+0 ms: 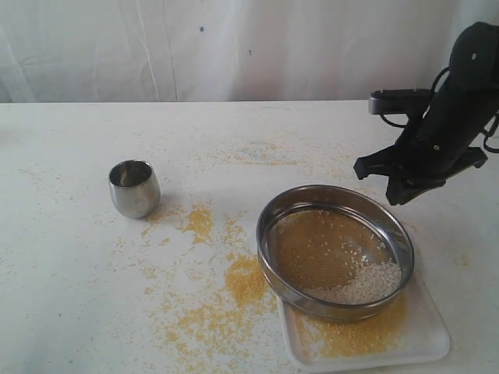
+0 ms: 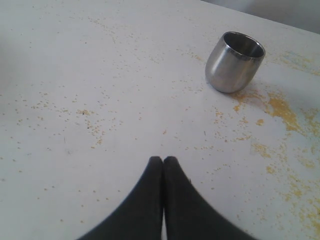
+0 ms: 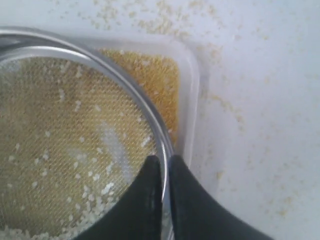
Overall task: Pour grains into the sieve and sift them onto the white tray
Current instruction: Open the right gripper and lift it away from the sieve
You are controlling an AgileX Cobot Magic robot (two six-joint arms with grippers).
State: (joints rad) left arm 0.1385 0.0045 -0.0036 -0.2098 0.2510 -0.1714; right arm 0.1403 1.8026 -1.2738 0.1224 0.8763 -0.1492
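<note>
Along the far side, a white cloth backdrop (image 1: 234, 47); in front of it, a wide white surface (image 1: 70, 296), dusted across the middle with scattered yellow meal (image 1: 245, 280), thickest just left of the tray.

At near right, the white tray (image 1: 430, 336), flat on the surface. On the tray, the sieve (image 1: 337, 310), upright, its left edge overhanging the tray's left side. Inside the sieve, the grains (image 1: 362, 284): whitish rice-like kernels heaped against the near-right wall, with a few more spread over the mesh. On the tray floor, a layer of fine golden meal (image 1: 351, 336), visible along the near edge below the sieve.

At left, well apart from the sieve, a small steel cup (image 1: 134, 187), upright, mouth up, with yellow meal on the surface just to its right.

At far right, the right claw (image 1: 398, 185), poised above the far-right part of the sieve. Fingers (image 3: 145, 205) pressed almost together, only a thin slit between them, tips over the sieve rim in the right wrist view. Contact with the rim: not determinable.

In the left wrist view, the left claw (image 2: 163, 160), fingers pressed fully together, pinching nothing, over lightly dusted surface, well apart from the steel cup
</note>
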